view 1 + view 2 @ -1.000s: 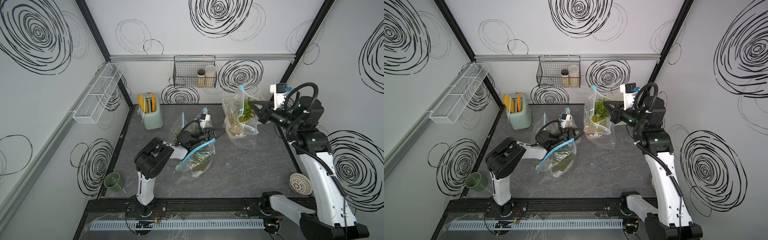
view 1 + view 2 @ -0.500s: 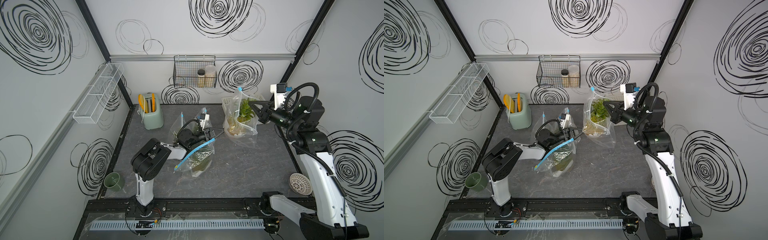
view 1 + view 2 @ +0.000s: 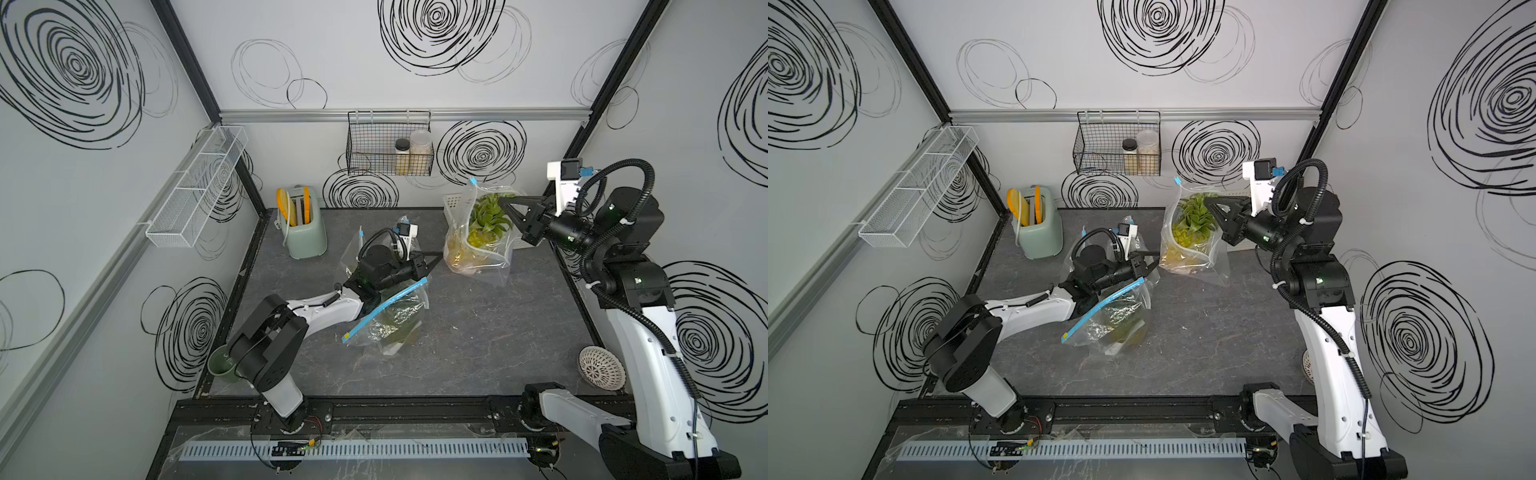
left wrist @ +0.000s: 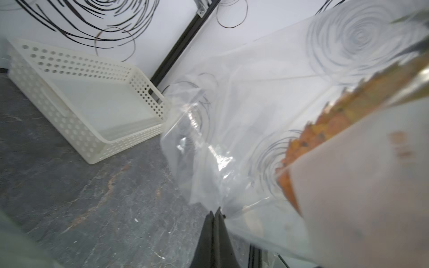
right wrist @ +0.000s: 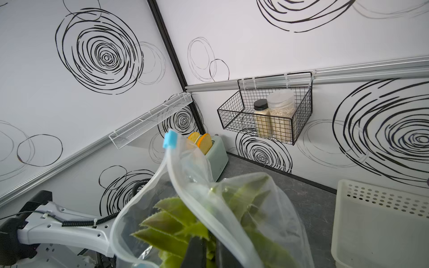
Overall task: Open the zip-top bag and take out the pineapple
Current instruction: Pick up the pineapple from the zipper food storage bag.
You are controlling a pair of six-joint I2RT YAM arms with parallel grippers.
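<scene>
- Your zip-top bag point(image 3: 494, 257) is clear, soft film, glossy and creased. It hangs in the air over the back right of the bench point(image 3: 478, 332), whose top is dark grey and veined like stone.
- In the right wrist view the bag's rim parts in a wide loop, with the blue slider point(image 5: 169, 139) at its high end.
- The pineapple point(image 3: 484, 220) is inside the bag, with its spiky green crown up and its knobbly yellow-orange body low.
- Your right pincer point(image 3: 503, 201) reaches in from the right and is clamped on the bag's upper film, right at the crown.
- Your left pincer point(image 3: 436, 258) is closed, its black tips pressed together at the bag's lower corner. You cannot tell whether any film is nipped between them.
- A white perforated plastic basket point(image 4: 69, 125) sits just behind the bag, against the back wall.
- A second, crumpled bag point(image 3: 390, 320) with a blue zip strip lies under your left arm. In front of it and to its right the bench is bare.
- A mint-green toaster point(image 3: 305, 232) stands at the back left, well apart from the bags.
</scene>
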